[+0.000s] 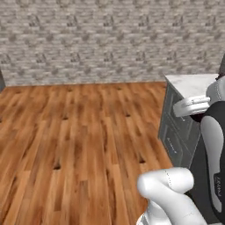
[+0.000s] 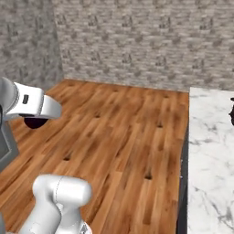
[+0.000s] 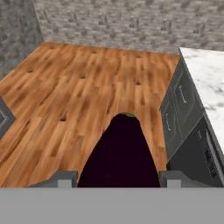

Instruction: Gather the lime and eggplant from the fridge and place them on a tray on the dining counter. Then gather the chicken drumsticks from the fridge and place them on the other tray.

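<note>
Eggplant (image 3: 119, 155): dark purple, long, sat between the two finger tips in hand view; greenish stem end pointed away from cam, over the floor. In right base view a dark purple bit (image 2: 34, 122) showed just under the white wrist. In left base view a dark patch peeked below the wrist, too small to tell what it was.

Fingers (image 3: 118, 178): closed on the eggplant, one tip (image 3: 61, 178) at each side of its wide end, both touching it. Held partway apart by the eggplant's width.

Arm: white w/ dark joints; elbow low in both base views, wrist (image 1: 192, 106) held up off the floor, near the table edge in left base view.

Table (image 2: 211, 151): white marble top, at the right in right base & hand views. Dark grey cabinet fronts (image 3: 181, 109) w/ drawers below it. Small dark thing at far right edge of the top in right base view, cut off by frame, can't tell what.

Floor (image 1: 79, 140): wood planks, brown, under the held eggplant.

Wall (image 2: 137, 41): grey stone/brick, behind the floor; corner w/ a second wall at left in right base & hand views.
</note>
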Robot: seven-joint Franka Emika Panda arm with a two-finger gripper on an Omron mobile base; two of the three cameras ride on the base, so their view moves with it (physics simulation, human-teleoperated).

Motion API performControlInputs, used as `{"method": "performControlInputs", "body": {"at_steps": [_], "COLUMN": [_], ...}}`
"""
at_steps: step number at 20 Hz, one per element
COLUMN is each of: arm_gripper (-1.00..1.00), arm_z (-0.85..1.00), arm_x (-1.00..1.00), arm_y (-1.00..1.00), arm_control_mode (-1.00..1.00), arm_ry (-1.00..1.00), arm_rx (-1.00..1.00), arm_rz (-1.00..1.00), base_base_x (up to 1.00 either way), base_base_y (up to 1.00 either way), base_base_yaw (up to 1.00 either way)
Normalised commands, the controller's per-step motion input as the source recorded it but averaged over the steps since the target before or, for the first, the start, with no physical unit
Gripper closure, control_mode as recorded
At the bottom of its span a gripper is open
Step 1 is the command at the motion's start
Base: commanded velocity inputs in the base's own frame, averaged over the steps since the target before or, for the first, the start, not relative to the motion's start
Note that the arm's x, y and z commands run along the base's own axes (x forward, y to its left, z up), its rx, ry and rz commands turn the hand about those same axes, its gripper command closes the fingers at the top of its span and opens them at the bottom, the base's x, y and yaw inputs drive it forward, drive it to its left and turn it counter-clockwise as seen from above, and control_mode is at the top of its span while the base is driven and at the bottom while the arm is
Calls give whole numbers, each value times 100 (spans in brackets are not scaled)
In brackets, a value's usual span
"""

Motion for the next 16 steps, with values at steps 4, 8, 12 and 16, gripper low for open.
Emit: {"method": "performControlInputs", "body": {"at_steps": [4, 8, 12, 16], "arm_gripper": [100, 100, 100, 100], "arm_z": [0, 0, 0, 0], "arm_x": [0, 0, 0, 0], "arm_y": [0, 0, 0, 0], "arm_control_mode": [100, 100, 100, 100], "arm_ry": [0, 0, 0, 0], "arm_rx": [0, 0, 0, 0], "arm_rz": [0, 0, 0, 0], "base_base_x": [100, 100, 100, 100], "base_base_y": [-10, 0, 1, 12], "base_base_yaw": [7, 1, -1, -2]}}
